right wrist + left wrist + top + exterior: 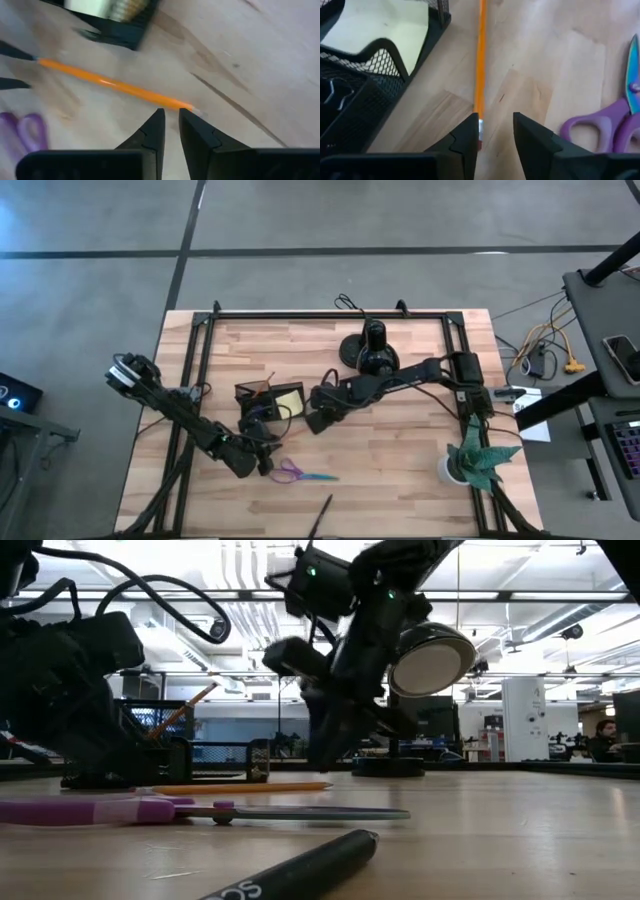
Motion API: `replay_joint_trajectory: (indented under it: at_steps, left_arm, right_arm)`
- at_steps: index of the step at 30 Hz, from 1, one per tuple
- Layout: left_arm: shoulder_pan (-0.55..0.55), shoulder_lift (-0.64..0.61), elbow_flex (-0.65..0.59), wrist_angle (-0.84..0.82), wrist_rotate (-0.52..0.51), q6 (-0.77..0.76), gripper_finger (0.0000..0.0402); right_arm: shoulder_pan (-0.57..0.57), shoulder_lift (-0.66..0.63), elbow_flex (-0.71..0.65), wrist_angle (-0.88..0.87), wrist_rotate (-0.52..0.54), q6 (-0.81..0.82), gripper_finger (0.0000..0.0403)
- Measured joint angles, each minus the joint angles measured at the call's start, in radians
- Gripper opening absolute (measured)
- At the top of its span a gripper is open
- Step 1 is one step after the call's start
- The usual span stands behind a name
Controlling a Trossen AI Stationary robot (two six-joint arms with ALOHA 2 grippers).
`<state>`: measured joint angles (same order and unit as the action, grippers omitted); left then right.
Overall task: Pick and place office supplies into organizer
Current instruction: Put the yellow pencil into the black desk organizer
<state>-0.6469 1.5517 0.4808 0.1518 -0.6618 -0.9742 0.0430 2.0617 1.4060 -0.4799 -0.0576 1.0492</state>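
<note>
Low view – left claw (495, 132) visible; pencil (240, 787) lies partly blocked.

Black lamp (374, 352), potted plant (476, 459)

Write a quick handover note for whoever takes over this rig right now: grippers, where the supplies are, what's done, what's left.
Left gripper: open, at one end of the orange pencil, not gripping.
Right gripper: slightly open at the pencil's other end, not gripping.
Pencil lies flat on the table beside the organizer.
Purple scissors and a black pen lie loose on the table.
Done: yellow sticky pad and another pencil are in the organizer.
Left: pencil, scissors, pen.
</note>
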Motion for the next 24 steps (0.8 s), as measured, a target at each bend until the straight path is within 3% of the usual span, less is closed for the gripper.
replay_joint_trajectory:
  at_steps: [10,24]
  left_arm:
    - [0.018,0.0,-0.001,-0.033,0.023,-0.011,0.0105]
    - [0.02,0.0,-0.001,-0.036,0.046,-0.009,0.0105]
  right_arm:
    - [-0.008,0.0,-0.054,0.117,-0.017,0.043,0.0033]
    - [-0.009,0.004,-0.055,0.093,0.028,0.051,0.0033]
